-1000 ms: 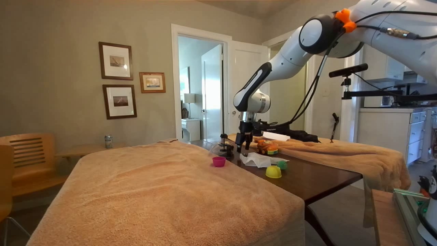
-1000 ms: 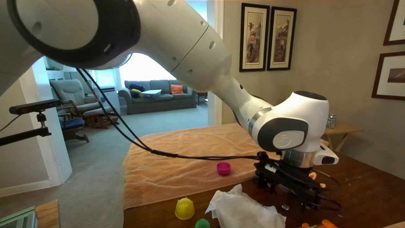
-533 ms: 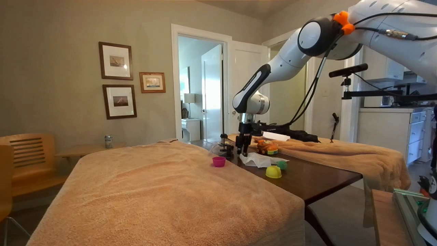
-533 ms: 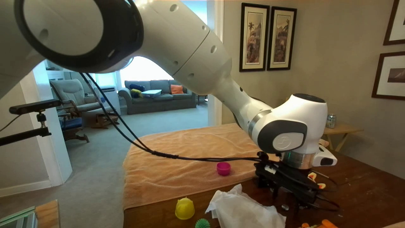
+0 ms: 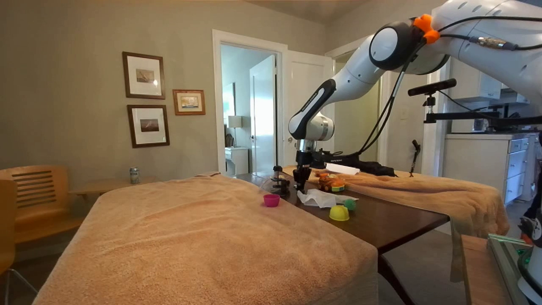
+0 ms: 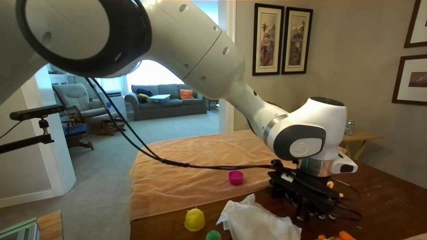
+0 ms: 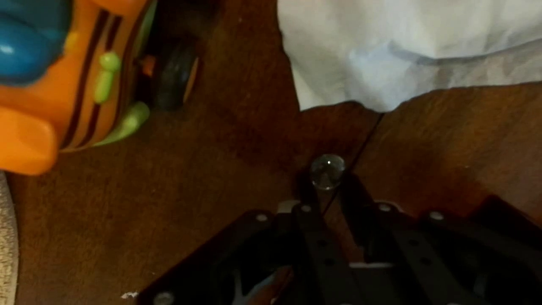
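hand has drawn inward – now clamped, it seems, on the clear bead at the surface – with orange toy left, white sheet far right in the wrist view.

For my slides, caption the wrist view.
Gripper straddling a clear round object on dark tabletop, near white sheet and orange toy.

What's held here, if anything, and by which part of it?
Cannot be told: in the wrist view, the gripper brackets a small clear round piece at its sides, but contact is unclear.
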You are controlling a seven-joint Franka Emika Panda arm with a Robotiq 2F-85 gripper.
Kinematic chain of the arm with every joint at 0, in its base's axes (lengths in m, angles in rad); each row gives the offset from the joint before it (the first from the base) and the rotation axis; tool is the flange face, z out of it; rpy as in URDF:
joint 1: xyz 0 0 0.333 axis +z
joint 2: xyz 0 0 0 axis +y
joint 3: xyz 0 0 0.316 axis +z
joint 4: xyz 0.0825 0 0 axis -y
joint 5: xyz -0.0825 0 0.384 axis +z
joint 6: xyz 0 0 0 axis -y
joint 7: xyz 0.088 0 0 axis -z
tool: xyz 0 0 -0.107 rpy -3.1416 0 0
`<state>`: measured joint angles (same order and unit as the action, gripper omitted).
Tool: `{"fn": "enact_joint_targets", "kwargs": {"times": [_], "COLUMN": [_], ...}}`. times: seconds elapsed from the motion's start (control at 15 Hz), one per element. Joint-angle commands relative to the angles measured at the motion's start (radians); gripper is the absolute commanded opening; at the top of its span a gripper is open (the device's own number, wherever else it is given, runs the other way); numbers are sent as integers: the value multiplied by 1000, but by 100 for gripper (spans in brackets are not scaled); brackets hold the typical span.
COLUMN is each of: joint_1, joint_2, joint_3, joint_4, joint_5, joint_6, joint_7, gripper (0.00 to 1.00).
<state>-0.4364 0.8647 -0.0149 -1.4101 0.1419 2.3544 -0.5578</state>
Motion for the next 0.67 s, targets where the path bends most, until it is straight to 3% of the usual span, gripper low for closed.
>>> {"fn": "enact_joint_targets", "kwargs": {"times": [0.0,0.6], "joint_1": [6,24], "joint_2": [27,-18], "joint_3": [-4,-2], "joint_4": [44,7], "joint_5": [-33,-37], "joint_6": [-32,-34], "joint_7": [10,9], "gripper": [5,0]}}
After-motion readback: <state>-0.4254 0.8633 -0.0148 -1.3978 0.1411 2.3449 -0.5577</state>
